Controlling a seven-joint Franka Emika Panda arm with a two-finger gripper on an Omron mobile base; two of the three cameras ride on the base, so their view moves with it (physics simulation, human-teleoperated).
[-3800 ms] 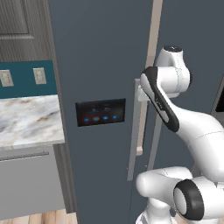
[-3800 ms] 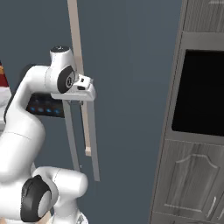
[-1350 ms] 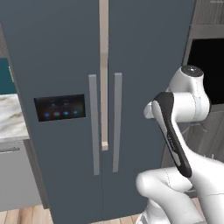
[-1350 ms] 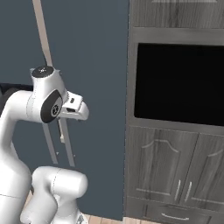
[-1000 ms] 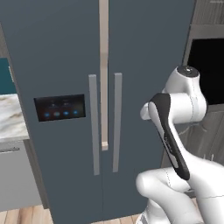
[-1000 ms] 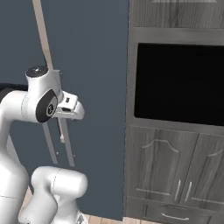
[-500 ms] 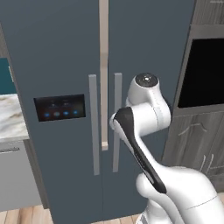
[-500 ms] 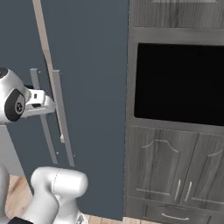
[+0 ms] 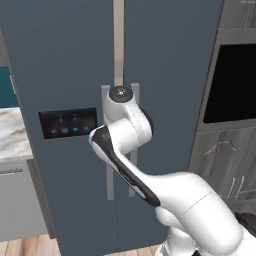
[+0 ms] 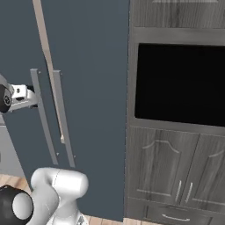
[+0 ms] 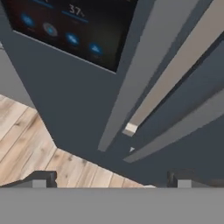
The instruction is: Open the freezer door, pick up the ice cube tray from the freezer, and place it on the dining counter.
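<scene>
The freezer door is shut; its black display panel glows with blue lights. Its long grey handle runs down beside the seam between the two doors. In the right base view my gripper is level with that handle, right beside it. The hand view looks steeply along the door at the panel and the handle. My gripper is open, fingertips wide apart with nothing between them. The ice cube tray is hidden behind the shut door. The dining counter is out of view.
The plain slate-blue door with its own handle is shut on the right. A dark wood oven cabinet with a black oven window stands further right. A small marble counter sits left of the freezer. Wood floor lies below.
My arm has swung left from in front of the plain door to the freezer door's handle. Both doors have stayed shut.
</scene>
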